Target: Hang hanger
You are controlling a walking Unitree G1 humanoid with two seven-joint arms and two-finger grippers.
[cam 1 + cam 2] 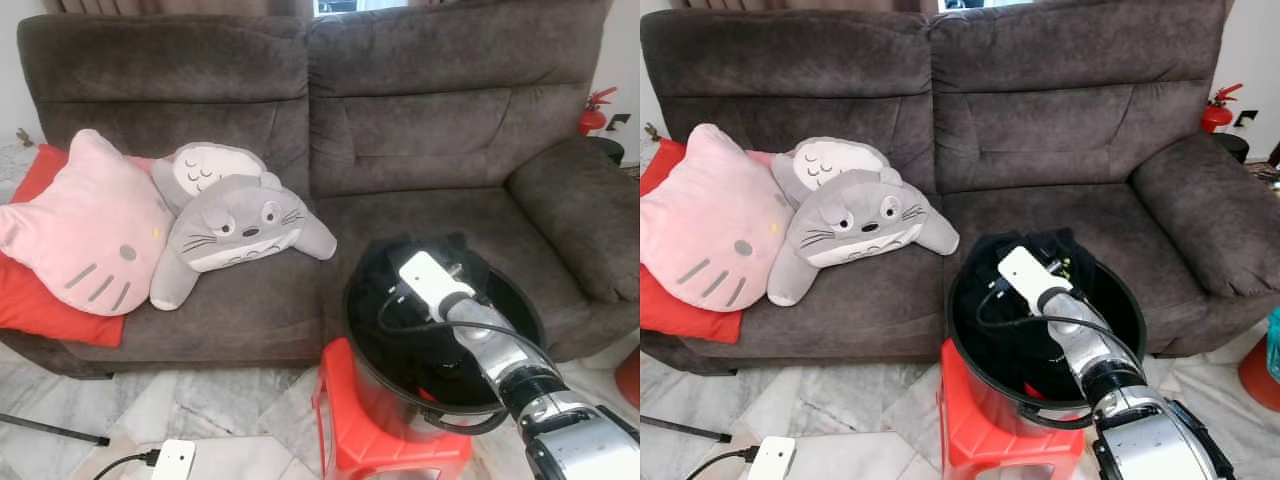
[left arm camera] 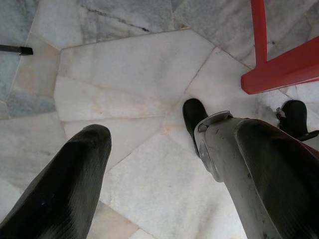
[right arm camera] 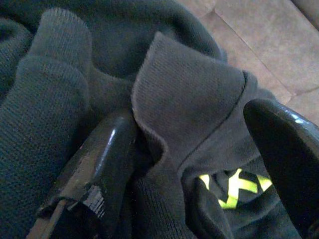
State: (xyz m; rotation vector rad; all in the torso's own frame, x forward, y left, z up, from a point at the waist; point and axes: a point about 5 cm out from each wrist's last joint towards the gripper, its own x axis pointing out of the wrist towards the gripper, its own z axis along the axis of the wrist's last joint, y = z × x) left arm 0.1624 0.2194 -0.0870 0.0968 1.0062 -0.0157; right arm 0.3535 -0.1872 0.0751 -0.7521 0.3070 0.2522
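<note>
The robot's silver right arm (image 1: 560, 415) has ribbed metal segments, a white box-shaped wrist camera (image 1: 432, 279) and looping black cables (image 1: 400, 318). Both grippers have long, glossy black fingers (image 2: 65, 189). Black rounded feet (image 2: 193, 115) end grey legs.

A dark brown fabric sofa (image 1: 400, 150) stands on a pale marble floor (image 1: 200, 410). Plush cushions (image 1: 150, 225) lie at its left end. A red fire extinguisher (image 1: 594, 112) sits behind its right arm.
</note>
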